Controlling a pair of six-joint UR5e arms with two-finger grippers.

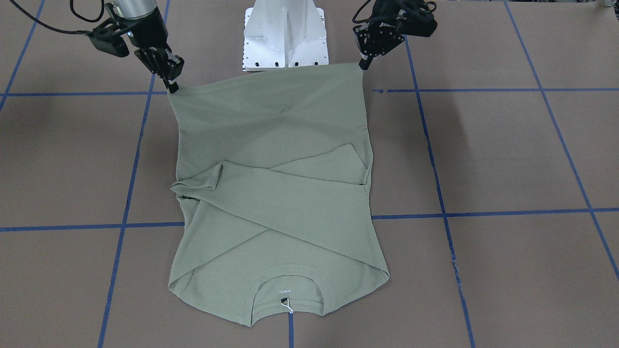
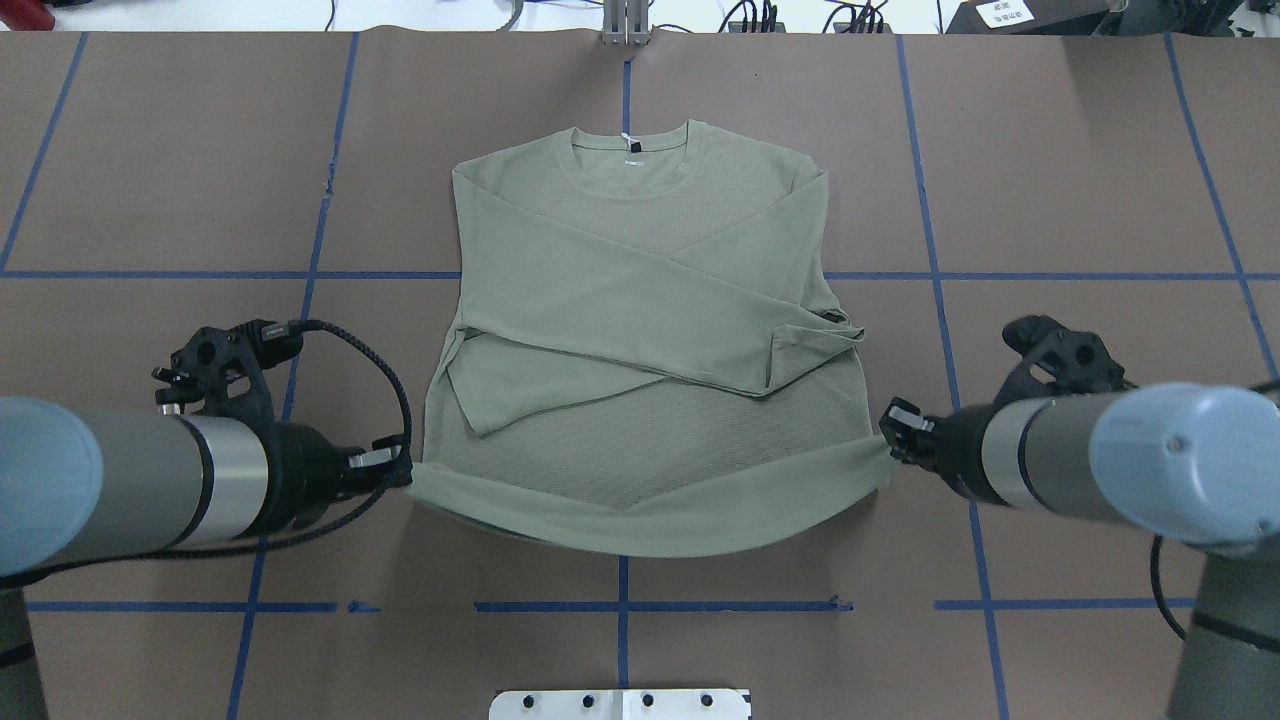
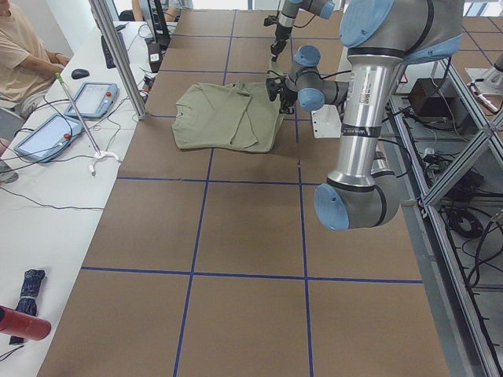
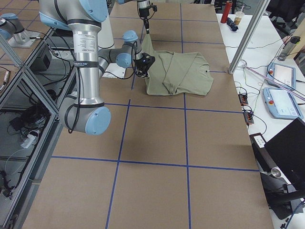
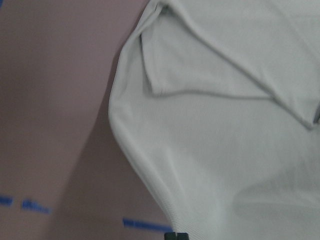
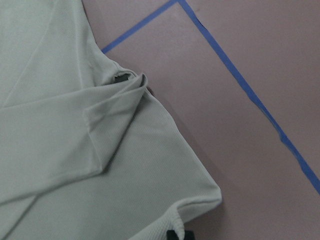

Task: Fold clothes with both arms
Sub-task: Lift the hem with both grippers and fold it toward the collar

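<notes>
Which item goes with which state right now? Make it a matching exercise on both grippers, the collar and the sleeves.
Things:
1. left gripper
2. right gripper
3. collar
4. sleeves

States:
A. crossed over the chest of the shirt
B. pinching the hem corner on the overhead view's right
C. lying flat at the shirt's end farthest from the robot
D. pinching the hem corner on the overhead view's left

Pairs: 1-D, 2-B, 3-C, 4-A
</notes>
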